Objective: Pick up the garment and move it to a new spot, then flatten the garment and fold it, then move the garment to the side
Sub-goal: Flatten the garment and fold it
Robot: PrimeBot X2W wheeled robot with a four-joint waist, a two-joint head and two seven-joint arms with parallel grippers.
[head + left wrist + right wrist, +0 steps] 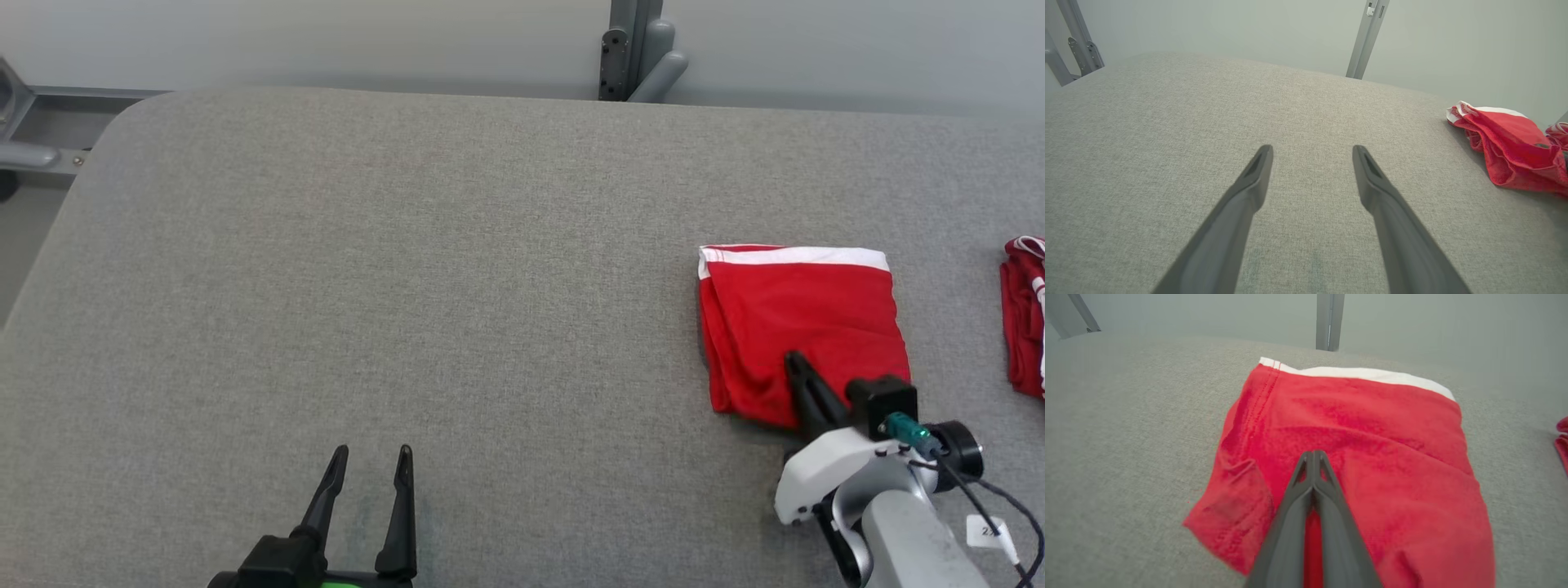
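My right gripper (790, 358) is closed, 2 fingers pressed together on the near edge of the red garment (804, 327); whether cloth is pinched I cannot tell. The garment lies folded on the right of the grey table (408, 245), white band at its far edge. Broad grey surface stretches left to my wide-open, empty left gripper (373, 451). Another red cloth (1024, 314) lies further right.

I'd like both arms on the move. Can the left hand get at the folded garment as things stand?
Probably yes: bare table lies between the open left hand and the garment. It is a long sideways reach, though, and the right hand is shut on its near part.
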